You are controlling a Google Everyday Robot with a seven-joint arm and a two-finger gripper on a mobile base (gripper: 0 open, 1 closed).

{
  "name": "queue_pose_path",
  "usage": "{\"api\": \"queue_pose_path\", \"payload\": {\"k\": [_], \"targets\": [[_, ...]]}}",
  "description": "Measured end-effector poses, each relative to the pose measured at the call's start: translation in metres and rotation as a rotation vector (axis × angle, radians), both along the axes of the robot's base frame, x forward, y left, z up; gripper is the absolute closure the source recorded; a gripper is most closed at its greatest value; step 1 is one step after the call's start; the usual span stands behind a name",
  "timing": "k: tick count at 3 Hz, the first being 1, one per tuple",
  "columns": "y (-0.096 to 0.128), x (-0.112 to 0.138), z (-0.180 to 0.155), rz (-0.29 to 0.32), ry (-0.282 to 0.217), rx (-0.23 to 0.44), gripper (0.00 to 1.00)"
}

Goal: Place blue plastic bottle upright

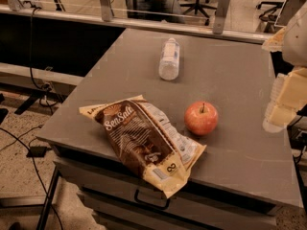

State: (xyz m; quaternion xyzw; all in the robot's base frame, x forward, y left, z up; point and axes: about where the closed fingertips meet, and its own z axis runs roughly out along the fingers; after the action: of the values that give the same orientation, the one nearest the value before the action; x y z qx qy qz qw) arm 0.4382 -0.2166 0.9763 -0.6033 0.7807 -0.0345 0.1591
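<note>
The blue plastic bottle (pixel 169 59), clear and ribbed with a white cap and a pale label, lies on its side at the far middle of the grey table (pixel 240 71), cap pointing away from me. My gripper (pixel 282 102) hangs at the right edge of the view, above the table's right side. It is well to the right of the bottle and nearer to me, and it is apart from the bottle.
A red apple (pixel 201 118) stands on the table between the bottle and the front edge. A brown and cream chip bag (pixel 144 140) lies at the front, overhanging the edge. A glass railing (pixel 144 8) runs behind the table. Cables lie on the floor at left.
</note>
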Motion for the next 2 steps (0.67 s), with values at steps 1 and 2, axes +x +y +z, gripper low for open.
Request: {"api": "queue_pose_path", "payload": {"k": [1, 2], "targets": [[0.0, 0.0, 0.0, 0.0, 0.0, 0.0, 0.0], [0.006, 0.035, 0.007, -0.01, -0.04, 0.018, 0.0]]}}
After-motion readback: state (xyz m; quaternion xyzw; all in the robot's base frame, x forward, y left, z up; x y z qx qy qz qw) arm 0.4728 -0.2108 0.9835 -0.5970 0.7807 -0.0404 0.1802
